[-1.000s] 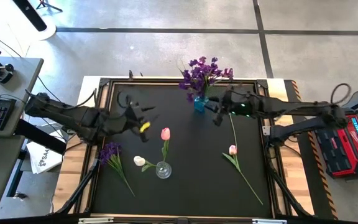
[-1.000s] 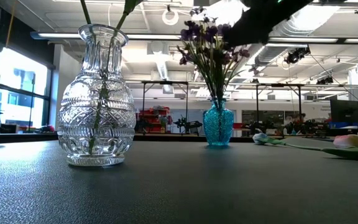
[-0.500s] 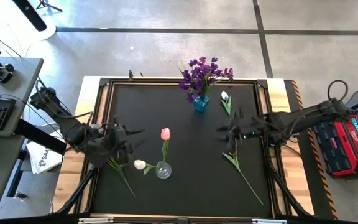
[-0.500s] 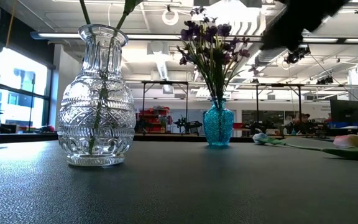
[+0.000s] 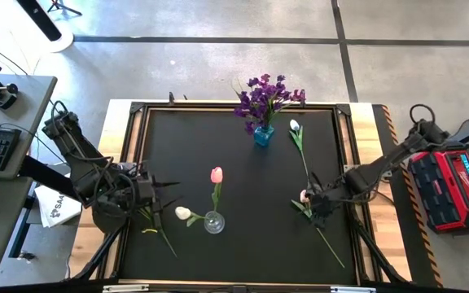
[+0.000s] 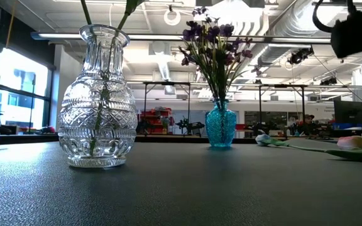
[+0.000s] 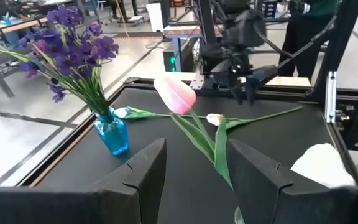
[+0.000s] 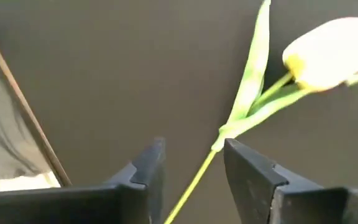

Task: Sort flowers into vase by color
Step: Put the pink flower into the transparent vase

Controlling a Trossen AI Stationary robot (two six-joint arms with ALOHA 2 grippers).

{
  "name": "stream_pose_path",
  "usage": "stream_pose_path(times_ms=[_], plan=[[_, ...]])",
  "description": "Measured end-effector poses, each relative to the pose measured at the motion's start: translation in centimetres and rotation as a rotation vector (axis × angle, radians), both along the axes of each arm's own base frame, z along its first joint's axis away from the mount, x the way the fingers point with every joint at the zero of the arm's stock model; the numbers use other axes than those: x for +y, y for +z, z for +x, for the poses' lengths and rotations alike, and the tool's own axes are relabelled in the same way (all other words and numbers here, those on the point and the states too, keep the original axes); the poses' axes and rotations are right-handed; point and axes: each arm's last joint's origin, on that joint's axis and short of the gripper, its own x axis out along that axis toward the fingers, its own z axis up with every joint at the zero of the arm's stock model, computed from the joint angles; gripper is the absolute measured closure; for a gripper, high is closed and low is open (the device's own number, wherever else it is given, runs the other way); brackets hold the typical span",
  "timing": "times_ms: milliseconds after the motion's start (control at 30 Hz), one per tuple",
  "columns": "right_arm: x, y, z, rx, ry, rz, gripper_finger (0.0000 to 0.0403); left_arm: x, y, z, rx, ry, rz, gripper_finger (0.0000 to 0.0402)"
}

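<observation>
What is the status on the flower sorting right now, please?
Right gripper open, low over the pink tulip on the mat. Left gripper open, empty, beside the clear vase. Nothing in the way.

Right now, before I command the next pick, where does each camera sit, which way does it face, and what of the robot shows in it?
High: overhead, straight down on the black table; both arms show, left gripper, right gripper.
Low: at tabletop height, level past the clear vase toward the blue vase; a dark arm part at the upper right.
Left wrist: past its open fingers at the pink tulip in the clear vase.
Right wrist: down past its open fingers at a lying tulip.
Shared: high, low and left wrist all show the blue vase.
</observation>
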Motion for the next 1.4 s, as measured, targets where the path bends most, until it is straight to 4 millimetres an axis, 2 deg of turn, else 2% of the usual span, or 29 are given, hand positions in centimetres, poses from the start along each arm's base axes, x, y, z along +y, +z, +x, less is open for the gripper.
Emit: stream_pose_path(times_ms=[267,400,833,933,1100,1200,1300,1400], plan=[[2.5,-3.1,0.5,0.140,-0.140,-0.083,0.0288,0.1,-0.2,-0.1,0.023,-0.001,0.029,0.0245],[3.5,-4.3,0.5,0.127,-0.151,-0.169,0.0288,0.3,-0.5,-0.2,0.035,0.009,0.023,0.0245],[4.2,-6.7,1.1,0.147,-0.147,-0.298,0.0294,0.4,-1.5,-1.2,0.067,0.039,-0.066,0.0245],[4.2,-6.8,1.2,0.137,-0.147,-0.312,0.0319,0.3,-1.5,-1.4,0.064,0.038,-0.076,0.0245],[4.2,-6.7,1.2,0.120,-0.039,-0.326,0.0389,0.3,-1.5,-1.4,0.063,0.036,-0.078,0.0245],[4.3,-6.3,1.5,0.038,0.032,-0.331,0.0393,0.3,-1.6,-1.4,0.061,0.038,-0.084,0.0245],[4.9,-4.7,2.8,-0.233,0.111,-0.348,0.0395,0.3,-1.5,-1.4,0.060,0.039,-0.087,0.0245],[5.6,-2.4,4.2,-0.549,0.239,-0.448,0.0401,0.3,-1.5,-1.4,0.054,0.044,-0.103,0.0245]])
